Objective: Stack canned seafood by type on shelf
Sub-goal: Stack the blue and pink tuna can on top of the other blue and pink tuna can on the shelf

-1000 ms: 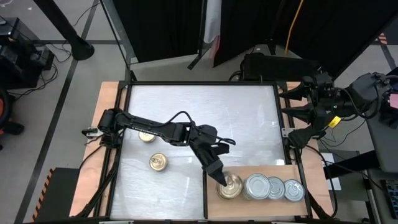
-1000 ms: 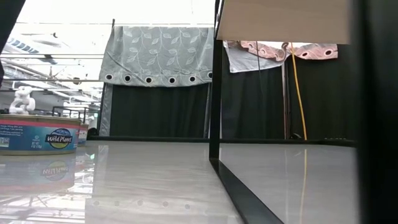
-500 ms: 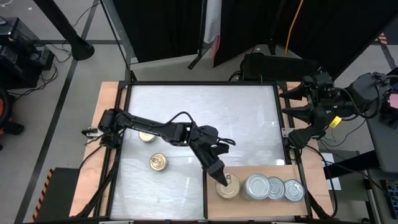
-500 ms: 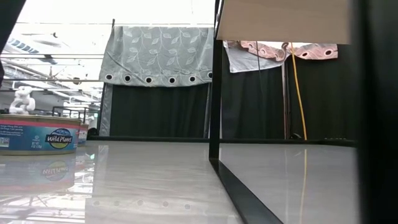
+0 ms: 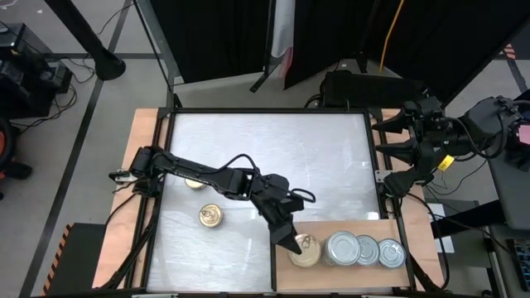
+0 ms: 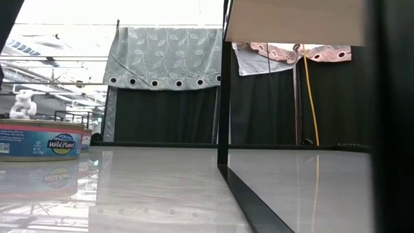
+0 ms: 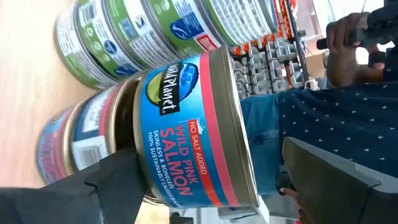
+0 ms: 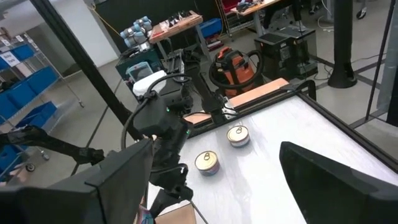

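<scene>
The shelf (image 5: pixel 356 228) is a light-brown board at the table's near right. On it a gold-top can (image 5: pixel 305 247) sits on another can, with silver-top cans (image 5: pixel 341 248) in a row to the right. In the left wrist view the top can is a blue salmon tin (image 7: pixel 186 130), and green-label cans (image 7: pixel 124 37) are stacked beyond. My left gripper (image 5: pixel 293 242) is open, one finger on each side of the top tin. My right gripper (image 8: pixel 230 186) waits open, raised off the table's right edge. Two gold-top cans (image 5: pixel 210 217) (image 5: pixel 196 181) stand on the white tabletop. My left gripper comes nearly level from the table's left at the top salmon tin's side wall (image 7: pixel 163 186). One finger (image 7: pixel 115 186) shows right against that wall and the other finger (image 7: pixel 329 180) stands well clear; I cannot tell whether the near one touches. The tin rests upright on the can below.
A black frame post (image 6: pixel 224 84) and rail edge the shelf's left side. In the low view a blue can (image 6: pixel 40 140) stands on the tabletop at the left. A person in a dotted blue shirt (image 7: pixel 323 106) is beyond the table. Bare white tabletop (image 5: pixel 331 157) lies at the far right.
My left wrist has rolled about its own line beside the stack, and the forearm has swung slightly toward the table's near edge. The gold-top can stays on the stack.
</scene>
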Available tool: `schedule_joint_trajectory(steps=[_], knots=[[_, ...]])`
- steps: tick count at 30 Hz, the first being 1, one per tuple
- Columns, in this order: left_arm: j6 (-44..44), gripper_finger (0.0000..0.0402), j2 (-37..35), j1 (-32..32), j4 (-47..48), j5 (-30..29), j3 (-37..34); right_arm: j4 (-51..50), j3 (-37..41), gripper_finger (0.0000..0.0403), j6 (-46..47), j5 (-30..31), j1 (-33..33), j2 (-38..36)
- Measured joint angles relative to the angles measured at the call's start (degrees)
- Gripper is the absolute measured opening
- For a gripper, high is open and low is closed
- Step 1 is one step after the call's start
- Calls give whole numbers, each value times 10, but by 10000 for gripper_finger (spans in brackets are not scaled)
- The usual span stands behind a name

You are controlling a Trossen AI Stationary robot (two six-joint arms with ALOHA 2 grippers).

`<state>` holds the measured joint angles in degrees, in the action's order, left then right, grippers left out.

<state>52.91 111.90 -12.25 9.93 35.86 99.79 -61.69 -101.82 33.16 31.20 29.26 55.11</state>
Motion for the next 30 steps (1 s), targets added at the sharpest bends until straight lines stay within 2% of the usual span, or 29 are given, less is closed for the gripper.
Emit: schedule_joint_trajectory(steps=[7,12,16,30], knots=[[-20,352,0,1,0,-14,0,0,0,340,1,0,0,0],[-86,352,0,-3,2,-14,20,0,0,340,0,0,0,0],[-141,352,-3,-6,-2,-48,32,0,0,340,-7,3,0,0],[-166,352,-4,-6,71,-77,32,0,0,340,-9,3,0,0]])
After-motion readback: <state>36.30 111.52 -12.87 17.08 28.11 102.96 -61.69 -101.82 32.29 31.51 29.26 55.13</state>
